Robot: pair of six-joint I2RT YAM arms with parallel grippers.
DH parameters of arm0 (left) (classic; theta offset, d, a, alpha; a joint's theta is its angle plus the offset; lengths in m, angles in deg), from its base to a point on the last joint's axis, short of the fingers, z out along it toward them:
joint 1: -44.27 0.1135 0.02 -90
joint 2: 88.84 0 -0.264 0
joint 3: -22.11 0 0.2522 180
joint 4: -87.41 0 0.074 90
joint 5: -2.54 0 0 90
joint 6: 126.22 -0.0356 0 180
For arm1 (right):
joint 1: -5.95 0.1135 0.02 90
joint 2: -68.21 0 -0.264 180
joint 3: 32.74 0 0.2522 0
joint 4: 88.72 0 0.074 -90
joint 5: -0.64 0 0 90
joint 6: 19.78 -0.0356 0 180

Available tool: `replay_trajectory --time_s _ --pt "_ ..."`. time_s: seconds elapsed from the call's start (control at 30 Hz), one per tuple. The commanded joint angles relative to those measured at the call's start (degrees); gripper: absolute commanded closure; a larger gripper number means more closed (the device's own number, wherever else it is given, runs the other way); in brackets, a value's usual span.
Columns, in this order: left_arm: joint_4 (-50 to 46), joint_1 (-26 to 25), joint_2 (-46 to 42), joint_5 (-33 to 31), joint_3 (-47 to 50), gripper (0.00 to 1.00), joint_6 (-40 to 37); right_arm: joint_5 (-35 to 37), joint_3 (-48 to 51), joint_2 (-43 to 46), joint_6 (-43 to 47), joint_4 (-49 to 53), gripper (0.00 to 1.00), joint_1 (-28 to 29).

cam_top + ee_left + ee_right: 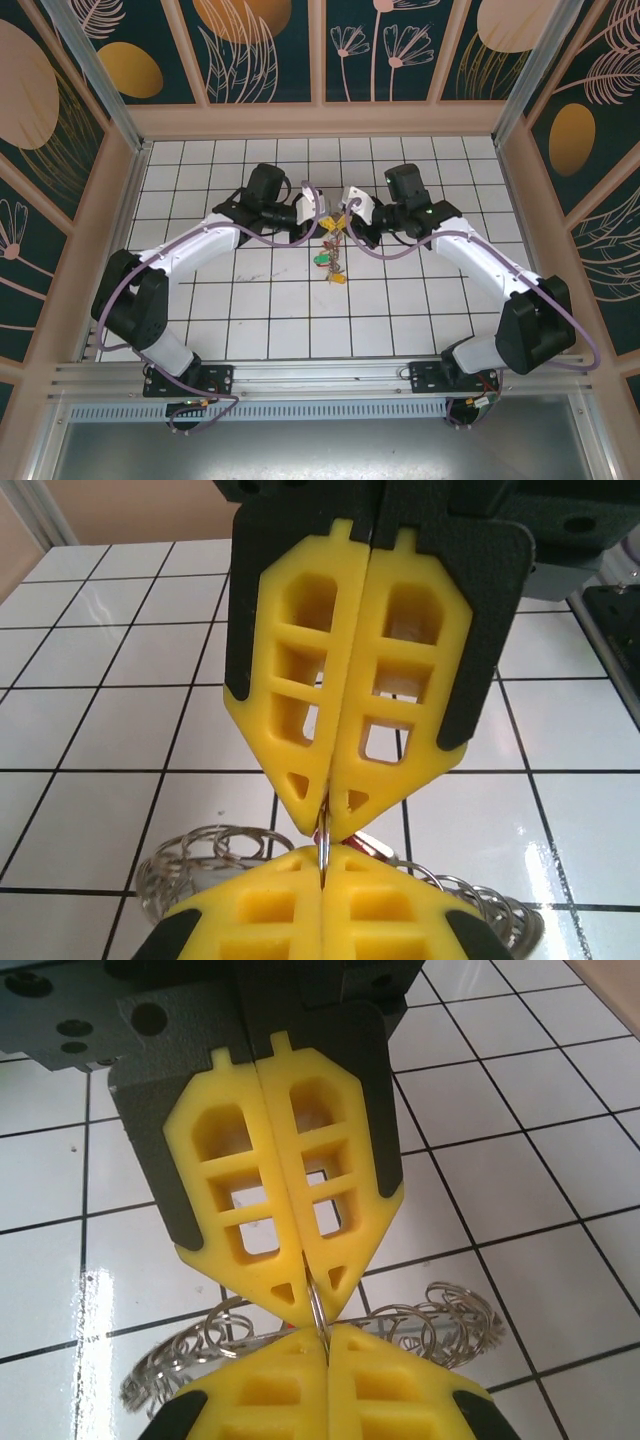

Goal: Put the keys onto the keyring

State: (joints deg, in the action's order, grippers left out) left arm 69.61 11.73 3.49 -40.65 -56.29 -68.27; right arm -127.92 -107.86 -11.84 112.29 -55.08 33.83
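1. Walls [260,50] patterned with leaves and flowers close in the table [200,300], which is white tile with dark joints.
2. The left arm [205,240] and the right arm [480,255] bend inward from their bases at the near edge. We see them meet tip to tip over the middle of the table.
3. In its own wrist view, the left gripper [322,858] has its yellow fingers pressed together. The other gripper faces it head-on, and the two sets of tips almost touch.
4. The right gripper [325,1338] is likewise pressed together in its own wrist view, tip to tip with the left one.
5. The keyring [450,1325] shows in both wrist views as a hoop of looping silver wire. It curves below and behind the meeting fingertips, over the tiles. We cannot tell whether it rests on the table or hangs clear of it.
6. The keys [322,260] show in a small cluster just on the near side of the grippers, at mid-table. One head is green and another piece beside it is yellowish. We cannot tell whether they lie on the tiles or dangle.
7. A thin silver sliver [323,838] runs between the two sets of tips and is pinched in the seam of each gripper. We cannot tell whether it belongs to the keyring or to a key.
8. A red bit [362,842] peeks out just behind the tips; we cannot make out what it is.
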Motion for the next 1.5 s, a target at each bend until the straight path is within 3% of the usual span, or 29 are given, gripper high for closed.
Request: replay_trajectory --time_s 0.0,0.2,0.47,0.8,0.9,0.97,1.03,1.13,1.27,1.47 --pt "11.0 -0.1 -2.4 6.4 3.3 1.0 5.8 -7.6 2.8 2.2 -0.5 -6.9 0.91 -1.4" --pt "20.8 0.2 -2.9 12.9 6.1 1.0 11.4 -14.8 5.4 2.6 -1.6 -10.8 0.89 -4.2" --pt "33.0 0.4 -2.9 15.9 8.6 1.0 19.4 -17.5 6.6 2.6 -2.2 -12.7 0.87 -5.9" --pt "36.0 0.4 -2.7 16.4 10.5 1.0 21.0 -18.5 7.2 2.4 -2.5 -14.0 0.84 -6.5" --pt "38.8 0.4 -2.9 16.4 11.4 1.0 22.8 -18.7 7.2 2.6 -2.6 -14.2 0.86 -6.7" --pt "40.5 0.5 -3.0 15.9 12.0 1.0 23.9 -17.6 7.0 2.8 -3.5 -14.5 1.0 -6.5" --pt "36.4 0.4 -3.3 13.6 11.3 1.0 21.2 -16.7 6.8 3.4 -3.8 -14.7 1.0 -6.5" --pt "25.1 0.4 -3.4 10.3 9.2 0.87 14.0 -15.0 5.4 3.7 -2.4 -11.8 1.0 -6.1" --pt "11.2 0.4 -2.4 5.8 4.3 0.81 5.7 -11.2 3.1 3.5 -1.3 -8.0 1.0 -4.6" --pt "0.3 0.2 -1.3 2.1 0.0 0.75 -0.3 -7.5 1.3 3.6 -0.8 -5.7 1.0 -2.8"
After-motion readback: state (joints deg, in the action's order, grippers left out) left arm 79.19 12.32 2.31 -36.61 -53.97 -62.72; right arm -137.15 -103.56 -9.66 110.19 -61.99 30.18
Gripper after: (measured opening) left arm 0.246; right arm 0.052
